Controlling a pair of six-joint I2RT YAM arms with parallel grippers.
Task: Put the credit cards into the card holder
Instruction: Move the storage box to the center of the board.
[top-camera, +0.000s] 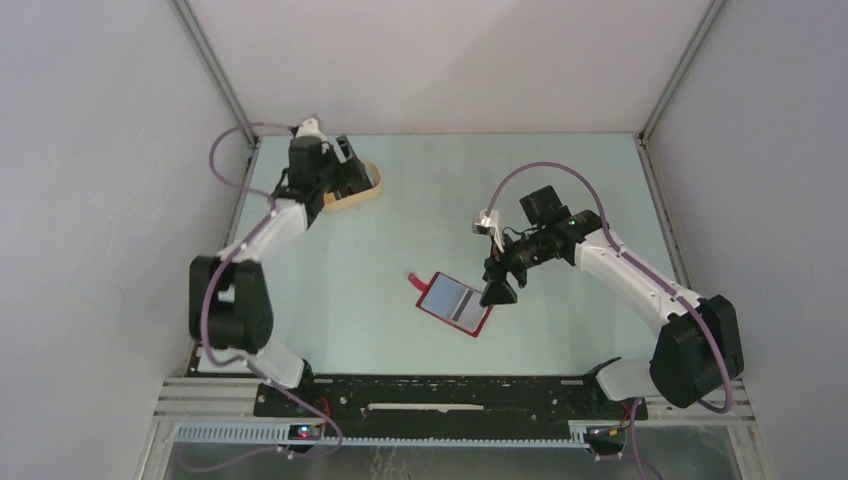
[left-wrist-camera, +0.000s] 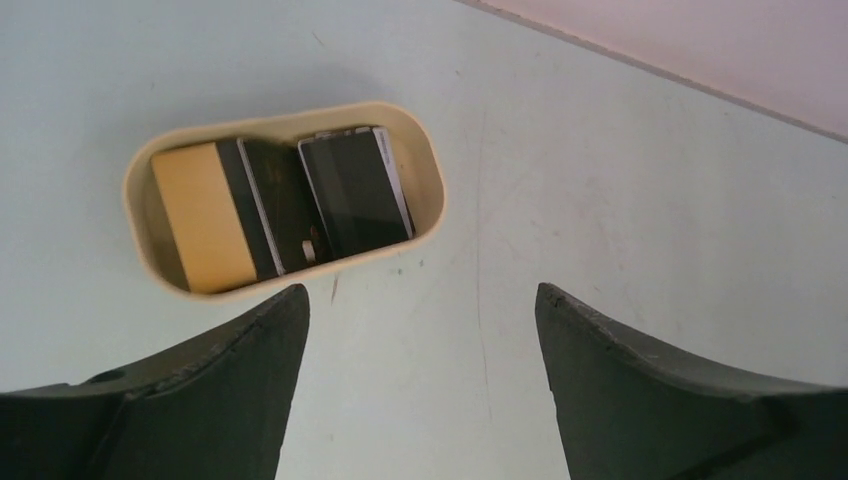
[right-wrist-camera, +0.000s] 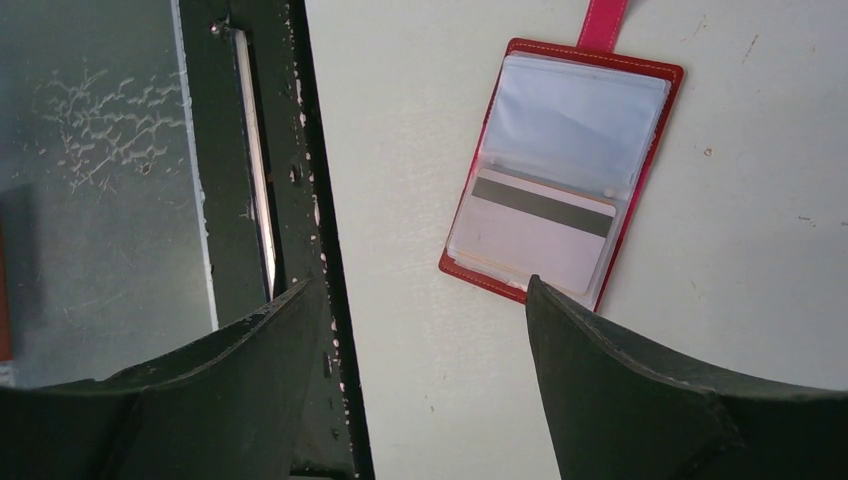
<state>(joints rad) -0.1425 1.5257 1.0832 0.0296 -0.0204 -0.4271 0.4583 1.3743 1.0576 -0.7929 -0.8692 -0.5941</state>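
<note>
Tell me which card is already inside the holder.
The pale card with a dark stripe: it sits in the card holder; the orange-yellow card and dark card lie in the tan dish.

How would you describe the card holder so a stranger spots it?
Look at the middle of the table, beside the right hand. The card holder lies open there: flat, red-edged, a striped card in its clear pocket, unlike the tan oval dish.

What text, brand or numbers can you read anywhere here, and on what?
None legible in any view.
On the right card in the tan dish: pale edge strip, any print too blurred to read.
On the striped card in the red card holder: dark stripe only, no print visible.
</note>
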